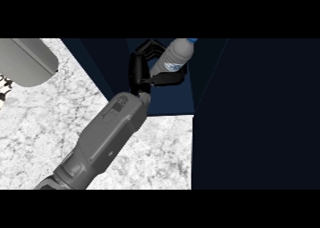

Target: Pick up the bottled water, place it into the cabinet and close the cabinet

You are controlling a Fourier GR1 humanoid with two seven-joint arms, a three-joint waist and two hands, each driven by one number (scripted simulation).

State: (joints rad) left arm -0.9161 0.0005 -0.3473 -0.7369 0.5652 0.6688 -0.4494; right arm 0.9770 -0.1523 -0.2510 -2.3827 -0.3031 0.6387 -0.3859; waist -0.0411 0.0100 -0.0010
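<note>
Top centre of the frame, within the dark cabinet [172, 100] opening: tilted water bottle [176, 55], gripped by robot hand [140, 71], fingers curled around it; marble desk [50, 129] lower left.

The counter [50, 116] is speckled white-and-grey stone with a smooth finish, and the cabinet [261, 111] shows smooth, matt, dark navy panels. The bottled water [175, 55] is clear, glossy plastic with a blue cap and a printed label. The forearm [109, 129] has a smooth, matt grey casing; the left hand [139, 67] is matt black.
</note>
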